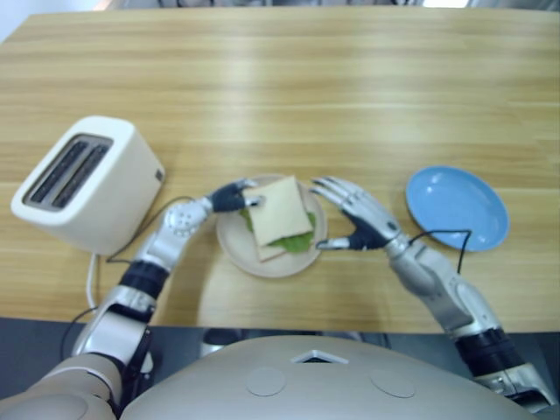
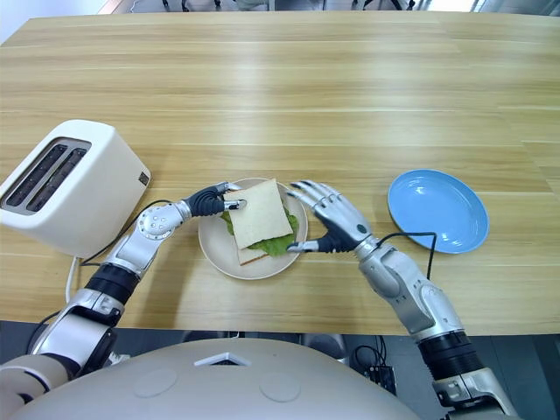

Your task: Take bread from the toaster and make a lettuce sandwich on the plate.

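Two plates sit on the wooden table [image 1: 306, 87] in the left eye view. The tan plate [image 1: 234, 248] is at the near middle, and the blue plate [image 1: 457, 208] lies bare, well to its right. On the tan plate is the sandwich: a top slice [image 1: 282, 210] turned corner-on, green lettuce [image 1: 296, 242] poking out beneath its near edge, and a bottom slice [image 1: 267, 254] showing at the lower left. The left hand [image 1: 229, 197] is at the plate's left rim, its fingers curled together onto the left corner of the top slice. The right hand [image 1: 360, 219] is just beside the plate's right rim with its fingers spread apart and holding nothing, its thumb tip at the rim. A thin black cable [image 1: 442, 234] loops from that wrist toward the blue plate. The toaster [image 1: 87, 179] stands whole at the left, well apart from the plate, both slots dark, and a white cord [image 1: 91, 276] trails off its near side.

From the right eye view, everything sits further left, and the picture's edge cuts off the toaster's left corner. This angle looks more squarely down onto the lettuce, which also peeks out along the top slice's left side, beside the left hand. Below the table's near edge, a bundle of dark wires [image 2: 372, 357] shows on the floor. The blue plate's rim stands clear of the right forearm.
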